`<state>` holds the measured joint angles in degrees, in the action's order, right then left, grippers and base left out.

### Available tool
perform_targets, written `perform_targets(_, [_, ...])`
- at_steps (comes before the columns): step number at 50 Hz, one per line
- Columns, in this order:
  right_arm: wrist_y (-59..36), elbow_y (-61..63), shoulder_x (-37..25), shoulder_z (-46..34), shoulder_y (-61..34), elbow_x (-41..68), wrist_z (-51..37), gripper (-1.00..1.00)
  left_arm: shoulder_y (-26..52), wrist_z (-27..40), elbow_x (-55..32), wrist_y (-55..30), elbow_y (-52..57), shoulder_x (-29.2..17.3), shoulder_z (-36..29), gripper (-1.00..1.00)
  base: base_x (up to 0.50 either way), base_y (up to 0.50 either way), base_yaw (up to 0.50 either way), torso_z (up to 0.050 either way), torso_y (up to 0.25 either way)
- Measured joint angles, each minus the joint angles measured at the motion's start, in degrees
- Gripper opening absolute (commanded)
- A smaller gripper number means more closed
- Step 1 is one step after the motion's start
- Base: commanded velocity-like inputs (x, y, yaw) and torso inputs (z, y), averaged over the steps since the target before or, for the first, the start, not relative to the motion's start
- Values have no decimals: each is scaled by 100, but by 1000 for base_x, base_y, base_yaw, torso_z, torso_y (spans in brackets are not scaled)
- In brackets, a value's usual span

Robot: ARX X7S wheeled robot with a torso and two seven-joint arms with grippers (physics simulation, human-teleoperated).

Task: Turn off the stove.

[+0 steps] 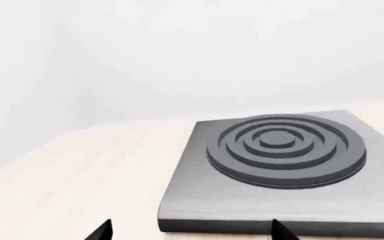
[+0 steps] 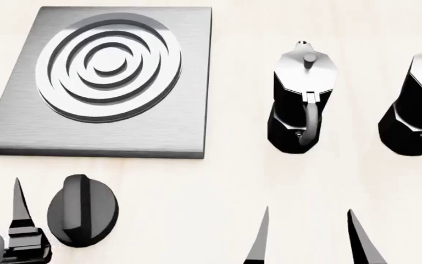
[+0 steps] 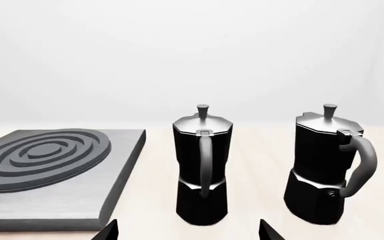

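Note:
The stove point(image 2: 168, 127) is a flat square brushed grey plate with a large ringed burner point(image 2: 108, 66), at the back left of the pale table. It also shows in the left wrist view point(image 1: 245, 207) and the right wrist view point(image 3: 52, 207). A black round knob point(image 2: 83, 212) with a raised bar lies on the table just in front of the stove. My left gripper point(image 1: 192, 231) is open, facing the stove's front edge. One of its fingers point(image 2: 19, 206) stands just left of the knob. My right gripper point(image 2: 307, 214) is open and empty, in front of the nearer moka pot.
Two black-and-silver moka pots point(image 2: 303, 104) point(image 2: 416, 104) stand upright right of the stove, handles toward me. They also show in the right wrist view point(image 3: 202, 170) point(image 3: 322, 170). The pale wooden tabletop point(image 2: 218, 187) runs under everything.

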<state>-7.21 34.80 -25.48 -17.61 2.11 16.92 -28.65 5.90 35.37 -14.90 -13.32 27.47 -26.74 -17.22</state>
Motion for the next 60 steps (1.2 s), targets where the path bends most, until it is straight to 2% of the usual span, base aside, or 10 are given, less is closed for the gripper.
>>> perform_targets(26, [249,-342,121,34,-363,130,96,100,-61,-244,-278,-189,987,-321,-84,100,0,0,0,0,0])
perform_targets(60, [-205,-75,70,116,-997,346,-18,100,381,-280,-516,-539,1438,-367,-124,100,0,0,0,0,0])
